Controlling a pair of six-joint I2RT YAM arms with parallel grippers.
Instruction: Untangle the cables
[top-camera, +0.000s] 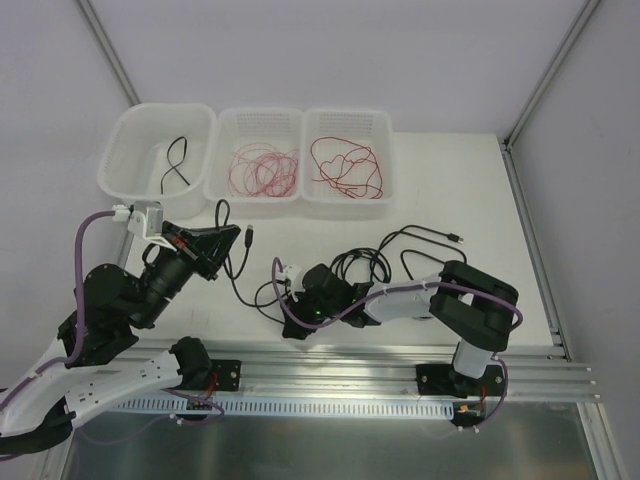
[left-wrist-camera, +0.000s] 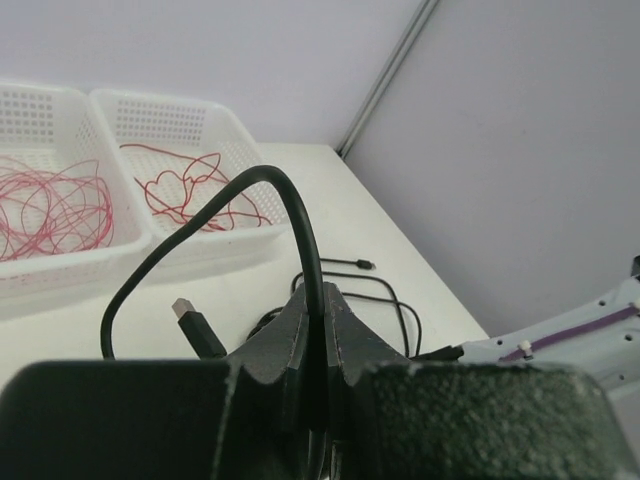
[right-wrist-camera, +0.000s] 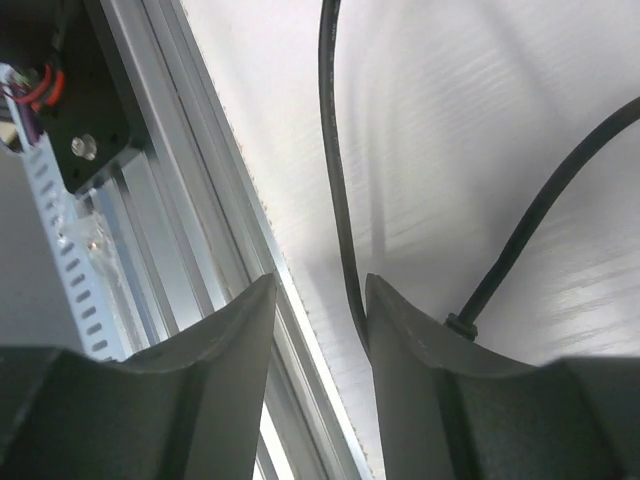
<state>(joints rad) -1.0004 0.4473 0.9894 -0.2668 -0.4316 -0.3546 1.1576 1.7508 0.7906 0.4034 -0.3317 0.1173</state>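
Left tool (left-wrist-camera: 318, 300): clenched on a black cable (left-wrist-camera: 270, 180), which arches up out of the closed jaws and curves down to a flat USB plug (left-wrist-camera: 190, 318) hanging just beside the fingers. Right tool (right-wrist-camera: 320, 290): released, jaws standing apart low over the tabletop (top-camera: 470, 190) by the aluminium rail (right-wrist-camera: 180, 200); a second black lead (right-wrist-camera: 335, 170) runs along the inner face of one finger, though whether it touches the finger cannot be told from this angle. Loose heap of black cables (top-camera: 365, 262): coiled on the tabletop behind the right arm, one plug end trailing toward the right. Left basket (top-camera: 125, 150): one short black wire (top-camera: 178, 165) inside. Middle basket (top-camera: 260, 112): pinkish-red wires (top-camera: 265, 170) in loose loops. Right basket (top-camera: 345, 115): a red wire (top-camera: 345, 165), loosely coiled. The three baskets stand side by side, touching, along the far edge of the tabletop.
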